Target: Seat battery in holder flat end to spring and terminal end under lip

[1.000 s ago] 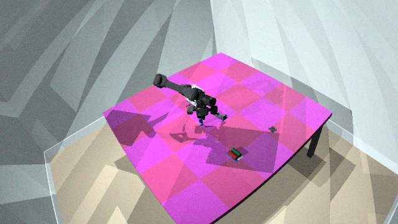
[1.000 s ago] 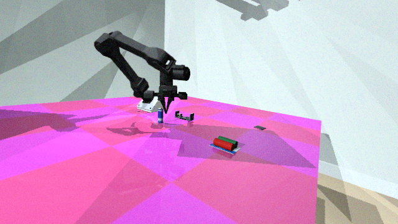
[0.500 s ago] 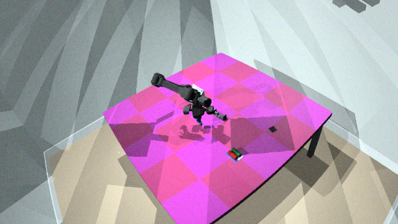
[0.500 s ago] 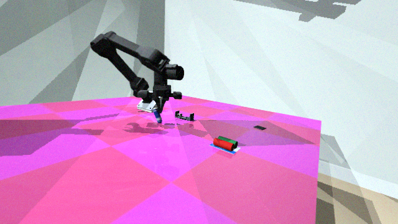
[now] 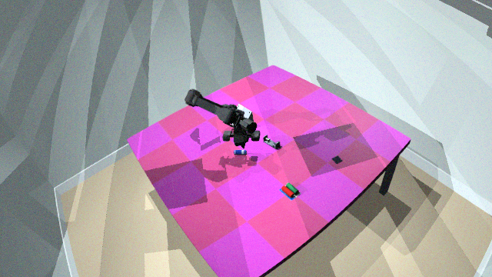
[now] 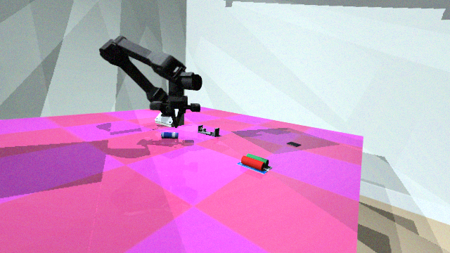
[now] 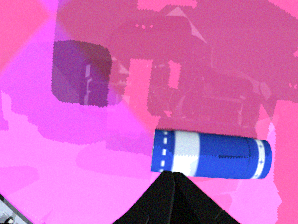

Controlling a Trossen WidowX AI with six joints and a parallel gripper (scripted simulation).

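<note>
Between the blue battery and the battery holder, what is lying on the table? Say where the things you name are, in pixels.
Nothing lies between the blue battery (image 5: 240, 152) (image 6: 169, 135) (image 7: 220, 156) and the holder (image 5: 272, 143) (image 6: 209, 132); the top and exterior views show only checkered tabletop there.

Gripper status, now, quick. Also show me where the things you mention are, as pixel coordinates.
Gripper (image 5: 242, 146) (image 6: 176, 126) (image 7: 170, 180): closed, holding nothing; the blue battery (image 5: 240, 152) (image 6: 169, 135) (image 7: 215, 155) lies on its side on the table (image 5: 261, 235) (image 6: 225, 225) (image 7: 30, 125), outside the fingers.

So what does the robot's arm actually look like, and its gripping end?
The arm is matte black, with chunky angular links and a stubby round part near the wrist. The jaws are black too, two fingers tapering to narrow tips. I can't make out any cables or markings.
</note>
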